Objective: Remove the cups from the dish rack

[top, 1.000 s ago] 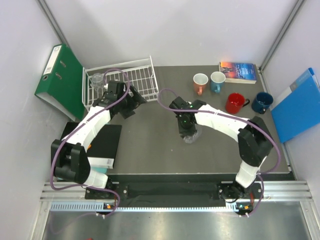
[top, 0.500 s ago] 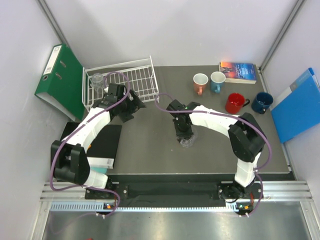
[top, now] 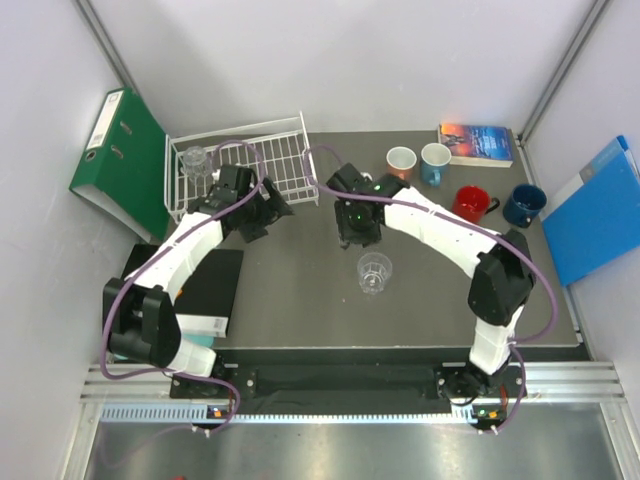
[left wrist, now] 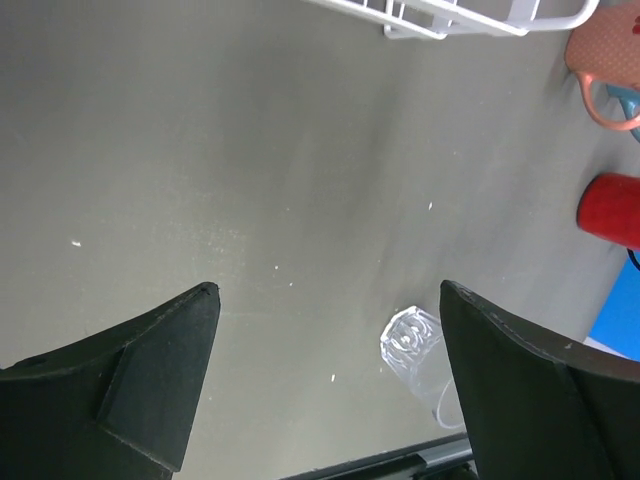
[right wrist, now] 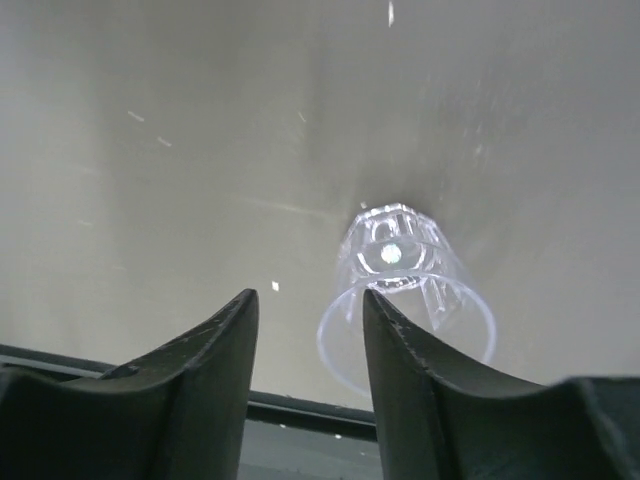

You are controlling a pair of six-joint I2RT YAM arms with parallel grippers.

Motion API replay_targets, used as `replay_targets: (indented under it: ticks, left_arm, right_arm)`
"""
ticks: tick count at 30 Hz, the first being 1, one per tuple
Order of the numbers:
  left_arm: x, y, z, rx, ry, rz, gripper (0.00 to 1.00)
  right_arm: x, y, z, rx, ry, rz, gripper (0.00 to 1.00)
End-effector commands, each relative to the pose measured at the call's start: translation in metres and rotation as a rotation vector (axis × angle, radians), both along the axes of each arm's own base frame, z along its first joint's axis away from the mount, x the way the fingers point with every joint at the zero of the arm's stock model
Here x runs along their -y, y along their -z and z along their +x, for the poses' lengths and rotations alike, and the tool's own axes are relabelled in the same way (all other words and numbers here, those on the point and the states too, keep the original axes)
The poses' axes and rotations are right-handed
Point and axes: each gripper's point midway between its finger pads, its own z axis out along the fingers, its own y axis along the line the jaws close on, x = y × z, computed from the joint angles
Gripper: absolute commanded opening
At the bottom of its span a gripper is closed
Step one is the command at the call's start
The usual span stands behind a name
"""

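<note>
We see the right pincer [top: 355, 228] hanging above the middle of the desk [top: 300, 300], its fingers parted with nothing between them. In the right wrist view the same pincer [right wrist: 308, 300] frames a clear glass tumbler [right wrist: 400, 290] that stands upright on the desk, apart from both fingers. From above, that tumbler [top: 374, 272] is nearer to us than the pincer and stands free.

The left pincer [top: 268, 207] hovers just in front of the dish rack [top: 290, 150]. Its fingers are spread wide and hold nothing, as its own camera shows [left wrist: 328, 300].

A second tumbler [top: 194, 160] sits in the left end of the rack, beside the green binder [top: 125, 165].

Four mugs stand on the desk, well apart from the rack. The orange mug [top: 400, 163] and light blue mug [top: 435, 160] are side by side near a book [top: 478, 143]. The red mug [top: 468, 206] and dark blue mug [top: 522, 205] are further right.
</note>
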Motion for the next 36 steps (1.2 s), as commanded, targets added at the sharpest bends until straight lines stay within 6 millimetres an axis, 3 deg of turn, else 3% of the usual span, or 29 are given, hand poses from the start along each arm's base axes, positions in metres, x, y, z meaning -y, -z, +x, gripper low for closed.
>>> replay_targets:
  ticks: [1,5,7,8,10,11,12,13,14,15,16,17,18,20,25,27,35,36]
  left_arm:
    - [-0.004,-0.032,0.015,0.111,0.001,0.035,0.96]
    - [-0.021,-0.063,0.033,0.217,-0.039,0.123,0.97]
    - [-0.039,-0.075,0.045,0.258,-0.100,0.188,0.98]
    - [-0.046,-0.090,0.053,0.294,-0.117,0.211,0.99]
    - [-0.070,-0.093,0.068,0.288,-0.177,0.258,0.99]
    - [-0.080,-0.106,0.075,0.296,-0.197,0.271,0.99]
    - [-0.101,-0.094,0.087,0.248,-0.241,0.302,0.99]
    - [-0.121,-0.115,0.100,0.281,-0.311,0.358,0.99]
    - [-0.141,-0.113,0.105,0.255,-0.358,0.400,0.99]
    - [-0.154,-0.094,0.112,0.188,-0.383,0.459,0.99]
    - [-0.164,-0.109,0.121,0.212,-0.408,0.501,0.99]
    - [-0.179,-0.109,0.126,0.204,-0.454,0.562,0.99]
    - [-0.184,-0.094,0.136,0.169,-0.454,0.600,0.99]
    - [-0.194,-0.102,0.153,0.193,-0.481,0.654,0.99]
    - [-0.202,-0.071,0.194,0.192,-0.472,0.706,0.99]
    - [-0.209,-0.058,0.199,0.176,-0.491,0.692,0.99]
    - [-0.232,-0.053,0.206,0.181,-0.561,0.712,0.99]
    - [-0.247,-0.053,0.203,0.171,-0.587,0.714,0.99]
  right_arm:
    - [0.001,-0.082,0.009,0.165,-0.008,0.054,0.49]
    - [0.005,-0.136,0.020,0.323,0.010,0.142,0.55]
    - [0.004,-0.156,0.029,0.417,0.002,0.204,0.59]
    - [0.010,-0.162,0.024,0.449,-0.003,0.228,0.63]
    - [0.004,-0.183,0.028,0.538,-0.043,0.315,0.70]
    - [0.010,-0.188,0.020,0.561,-0.050,0.345,0.77]
    - [0.010,-0.195,0.019,0.585,-0.052,0.383,0.85]
    - [0.006,-0.211,0.021,0.649,-0.061,0.442,0.88]
    - [0.011,-0.215,0.014,0.682,-0.072,0.473,0.93]
    - [0.011,-0.221,0.010,0.709,-0.090,0.504,0.95]
    - [0.014,-0.224,0.008,0.739,-0.115,0.508,0.96]
    - [0.016,-0.233,0.003,0.792,-0.132,0.543,0.98]
    - [0.018,-0.236,0.000,0.814,-0.144,0.552,0.99]
    - [0.025,-0.239,-0.001,0.848,-0.155,0.536,1.00]
    - [0.022,-0.225,0.001,0.815,-0.193,0.484,1.00]
    - [0.017,-0.217,0.003,0.788,-0.204,0.475,1.00]
    - [0.009,-0.209,0.007,0.757,-0.234,0.466,1.00]
    - [0.008,-0.208,0.007,0.752,-0.236,0.465,0.99]
